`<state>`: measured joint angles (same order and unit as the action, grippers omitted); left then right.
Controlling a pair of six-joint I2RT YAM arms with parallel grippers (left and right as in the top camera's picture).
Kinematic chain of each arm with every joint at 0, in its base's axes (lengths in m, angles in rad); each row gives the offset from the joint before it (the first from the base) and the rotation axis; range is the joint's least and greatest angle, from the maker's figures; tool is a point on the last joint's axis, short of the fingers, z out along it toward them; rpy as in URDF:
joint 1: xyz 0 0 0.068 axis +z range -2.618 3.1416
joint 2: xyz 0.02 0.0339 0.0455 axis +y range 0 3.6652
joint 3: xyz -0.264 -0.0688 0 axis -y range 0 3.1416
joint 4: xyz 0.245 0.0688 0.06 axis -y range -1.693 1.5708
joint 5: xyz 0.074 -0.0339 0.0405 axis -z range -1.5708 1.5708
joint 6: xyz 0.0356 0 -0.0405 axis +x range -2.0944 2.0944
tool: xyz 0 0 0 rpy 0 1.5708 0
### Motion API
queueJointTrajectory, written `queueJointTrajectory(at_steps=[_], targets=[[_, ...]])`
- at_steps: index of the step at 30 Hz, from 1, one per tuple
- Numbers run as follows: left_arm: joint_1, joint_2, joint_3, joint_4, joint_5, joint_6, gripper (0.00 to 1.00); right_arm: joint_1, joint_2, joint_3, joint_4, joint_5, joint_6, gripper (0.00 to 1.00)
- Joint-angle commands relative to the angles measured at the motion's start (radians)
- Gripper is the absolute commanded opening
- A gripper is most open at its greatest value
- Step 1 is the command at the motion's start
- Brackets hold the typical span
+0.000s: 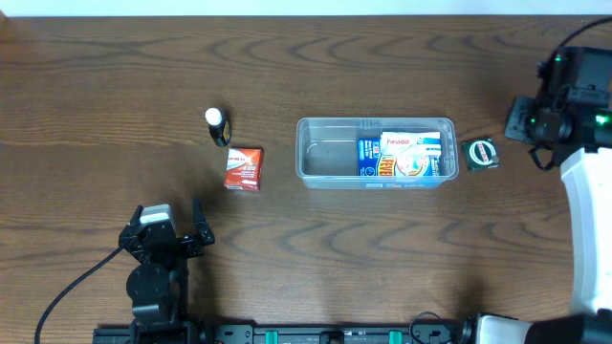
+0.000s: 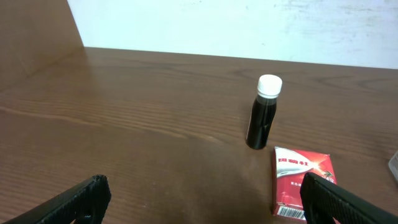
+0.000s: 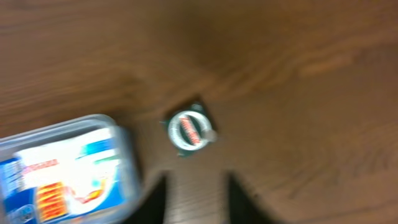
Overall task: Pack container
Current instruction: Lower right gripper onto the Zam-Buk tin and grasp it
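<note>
The clear plastic container (image 1: 330, 158) sits mid-table and holds a white and blue Panadol box (image 1: 411, 155) in its right half; it also shows blurred in the right wrist view (image 3: 68, 165). A red box (image 1: 244, 168) and a dark bottle with a white cap (image 1: 218, 125) stand to its left; both show in the left wrist view, the box (image 2: 303, 180) and the bottle (image 2: 263, 112). A small green square item (image 1: 479, 154) lies just right of the container, also in the right wrist view (image 3: 190, 130). My left gripper (image 2: 202, 202) is open and empty. My right gripper (image 3: 198, 199) is open above the table, near the square item.
The wooden table (image 1: 382, 258) spreads all round. A white wall (image 2: 249, 25) stands behind its far edge. The right arm's white body (image 1: 585, 220) stands along the right edge.
</note>
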<state>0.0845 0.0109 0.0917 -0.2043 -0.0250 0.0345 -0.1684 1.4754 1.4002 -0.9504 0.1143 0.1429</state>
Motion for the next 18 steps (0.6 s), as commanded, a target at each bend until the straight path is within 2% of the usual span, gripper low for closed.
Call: queueJointTrajectory(at_steps=[1, 6, 8, 10, 13, 18], targets=[[0.006, -0.007, -0.028, -0.006, 0.011, 0.014, 0.98, -0.037, 0.048, -0.033, 0.021, 0.005, -0.010, 0.52], [0.006, -0.007, -0.028, -0.006, 0.011, 0.014, 0.98, -0.047, 0.143, -0.043, 0.050, 0.006, -0.072, 0.65], [0.006, -0.007, -0.028, -0.006, 0.011, 0.014, 0.98, -0.047, 0.185, -0.043, 0.053, 0.005, -0.143, 0.79], [0.006, -0.007, -0.028, -0.006, 0.011, 0.014, 0.98, -0.047, 0.237, -0.043, 0.049, 0.005, -0.209, 0.86], [0.006, -0.007, -0.028, -0.006, 0.011, 0.014, 0.98, -0.047, 0.304, -0.043, 0.053, -0.014, -0.249, 0.92], [0.006, -0.007, -0.028, -0.006, 0.011, 0.014, 0.98, -0.048, 0.426, -0.043, 0.061, -0.099, -0.331, 0.96]])
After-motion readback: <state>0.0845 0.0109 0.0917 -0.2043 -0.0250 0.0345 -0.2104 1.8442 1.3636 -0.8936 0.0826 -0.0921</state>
